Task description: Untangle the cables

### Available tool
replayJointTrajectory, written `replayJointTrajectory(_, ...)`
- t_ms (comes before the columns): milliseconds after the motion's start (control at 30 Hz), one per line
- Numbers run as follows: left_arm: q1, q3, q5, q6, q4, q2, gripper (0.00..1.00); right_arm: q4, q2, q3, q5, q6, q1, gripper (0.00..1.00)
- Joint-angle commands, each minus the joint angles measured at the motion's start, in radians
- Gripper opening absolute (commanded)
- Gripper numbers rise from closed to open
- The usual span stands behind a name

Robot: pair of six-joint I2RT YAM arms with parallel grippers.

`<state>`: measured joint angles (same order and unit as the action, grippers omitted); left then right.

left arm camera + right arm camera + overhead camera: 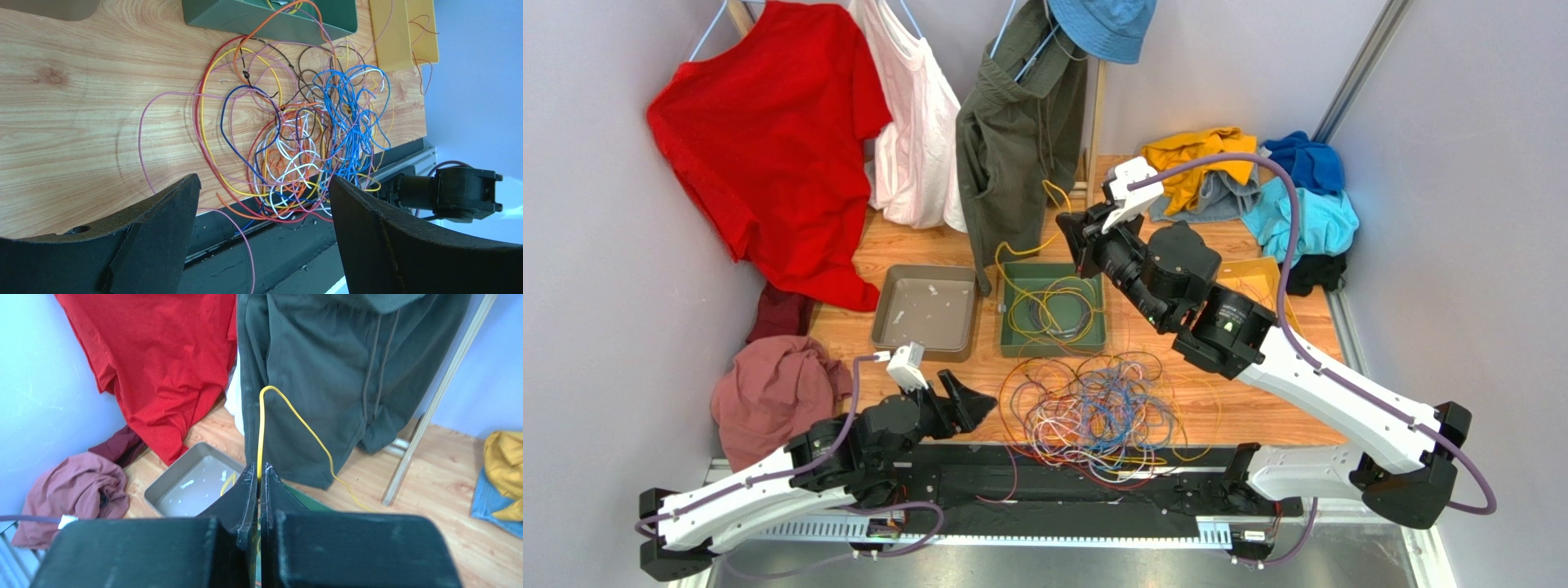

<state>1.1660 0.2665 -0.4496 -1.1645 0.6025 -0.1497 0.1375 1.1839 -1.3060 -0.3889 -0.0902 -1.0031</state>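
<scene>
A tangle of cables (1093, 417) in blue, orange, red, yellow, purple and white lies on the wooden table near the front edge. It takes up the middle and right of the left wrist view (294, 135), partly spilling over the black rail. My left gripper (971, 398) hovers just left of the tangle. It is open (264, 180), with nothing between its fingers. My right gripper (1071, 235) is raised above the green tray (1051, 349). It is shut (258, 468) on a single yellow cable (276, 401), which loops up and trails down to the table. Coiled yellow cables lie in the green tray.
A grey tray (891, 306) sits left of the green one, a yellow tray (1259, 276) under the right arm. Red, white and dark green clothes (1014, 123) hang at the back. Piles of clothing (1284, 184) lie back right and a maroon cloth (775, 392) at left.
</scene>
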Motion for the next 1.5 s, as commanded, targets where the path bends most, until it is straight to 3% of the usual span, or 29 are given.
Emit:
replayJointTrajectory(0, 0.004, -0.003, 0.006, 0.002, -0.035, -0.011, 0.86, -0.004, 0.026, -0.038, -0.025, 0.056, -0.005, 0.00)
replayJointTrajectory(367, 0.004, -0.006, 0.005, 0.002, -0.035, -0.010, 0.86, -0.013, 0.052, -0.073, -0.025, 0.076, 0.000, 0.00)
replayJointTrajectory(867, 0.004, -0.026, 0.020, -0.011, -0.035, -0.007, 0.86, -0.128, 0.132, 0.180, 0.010, -0.028, 0.100, 0.00)
replayJointTrajectory(1267, 0.004, -0.033, 0.006, -0.011, -0.044, -0.013, 0.86, -0.128, 0.154, 0.060, 0.054, 0.009, 0.156, 0.00)
replayJointTrajectory(1467, 0.004, -0.042, 0.017, -0.015, -0.055, -0.021, 0.86, -0.130, 0.197, 0.137, 0.062, -0.016, 0.182, 0.00)
